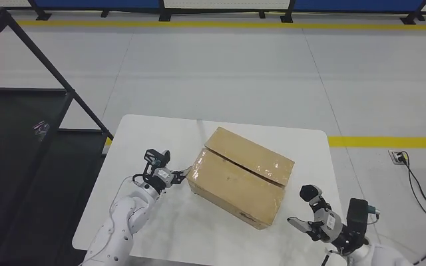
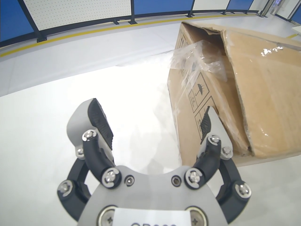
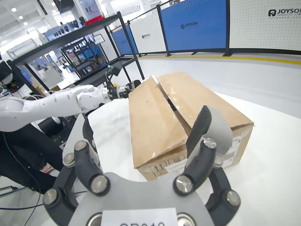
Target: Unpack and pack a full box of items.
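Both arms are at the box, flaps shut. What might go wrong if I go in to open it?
Loose clear tape hangs off the box end just ahead of the open left end effector; it may snag a finger.
The flaps meet at a narrow seam; prying there could crush cardboard rather than lift it.
The open right end effector stands apart from the box, so a push from the left may slide it across the table.

A factory-style robot lab — pegboard partitions (image 2: 70, 1), yellow floor line (image 1: 200, 24), black metal racks (image 3: 70, 39).
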You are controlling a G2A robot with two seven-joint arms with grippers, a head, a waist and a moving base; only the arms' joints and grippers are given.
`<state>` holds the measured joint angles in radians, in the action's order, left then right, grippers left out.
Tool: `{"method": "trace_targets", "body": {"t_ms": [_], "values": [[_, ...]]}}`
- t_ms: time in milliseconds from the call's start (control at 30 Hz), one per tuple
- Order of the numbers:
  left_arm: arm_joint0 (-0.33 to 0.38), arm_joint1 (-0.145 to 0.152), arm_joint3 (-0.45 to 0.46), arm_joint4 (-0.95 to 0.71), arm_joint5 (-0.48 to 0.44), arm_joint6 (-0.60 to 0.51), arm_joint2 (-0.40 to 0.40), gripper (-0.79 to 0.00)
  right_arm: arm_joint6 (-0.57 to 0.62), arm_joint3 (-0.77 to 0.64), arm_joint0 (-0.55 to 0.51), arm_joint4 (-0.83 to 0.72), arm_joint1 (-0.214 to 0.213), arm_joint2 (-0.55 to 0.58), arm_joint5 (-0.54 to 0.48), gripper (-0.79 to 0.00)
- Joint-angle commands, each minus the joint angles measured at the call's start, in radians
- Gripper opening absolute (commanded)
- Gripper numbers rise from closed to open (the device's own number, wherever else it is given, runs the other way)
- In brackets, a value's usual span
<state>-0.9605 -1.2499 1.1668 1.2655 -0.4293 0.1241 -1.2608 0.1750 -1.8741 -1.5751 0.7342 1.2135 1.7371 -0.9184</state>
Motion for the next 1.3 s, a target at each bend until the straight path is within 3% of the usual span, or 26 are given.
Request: {"method": "trace_targets", "body": {"t_ms": [0,133,333,567,1000,1267], "values": [[0.003,0.0,-0.001,0.001,-0.002,-0.002,0.001,0.0,0.0,0.0,0.0,0.002,0.0,0.0,0.0,0.0],[0.013,-0.001,-0.006,-0.003,0.001,-0.002,0.005,0.0,0.01,-0.018,-0.001,0.04,-0.001,-0.006,0.005,0.0],[0.015,-0.002,-0.017,-0.008,0.004,0.003,0.007,0.0,-0.011,-0.057,-0.049,0.313,-0.011,0.007,-0.092,0.0],[0.017,-0.003,-0.023,-0.014,0.007,0.007,0.009,0.0,-0.085,0.022,-0.067,0.484,-0.017,-0.021,-0.08,0.0],[0.009,0.0,-0.023,-0.011,0.012,0.014,0.002,0.0,-0.045,0.153,0.062,0.542,-0.006,-0.191,0.178,0.0],[0.001,0.002,-0.018,-0.013,0.018,0.015,-0.002,0.0,-0.09,0.167,0.091,0.558,-0.007,-0.226,0.223,0.0]]}}
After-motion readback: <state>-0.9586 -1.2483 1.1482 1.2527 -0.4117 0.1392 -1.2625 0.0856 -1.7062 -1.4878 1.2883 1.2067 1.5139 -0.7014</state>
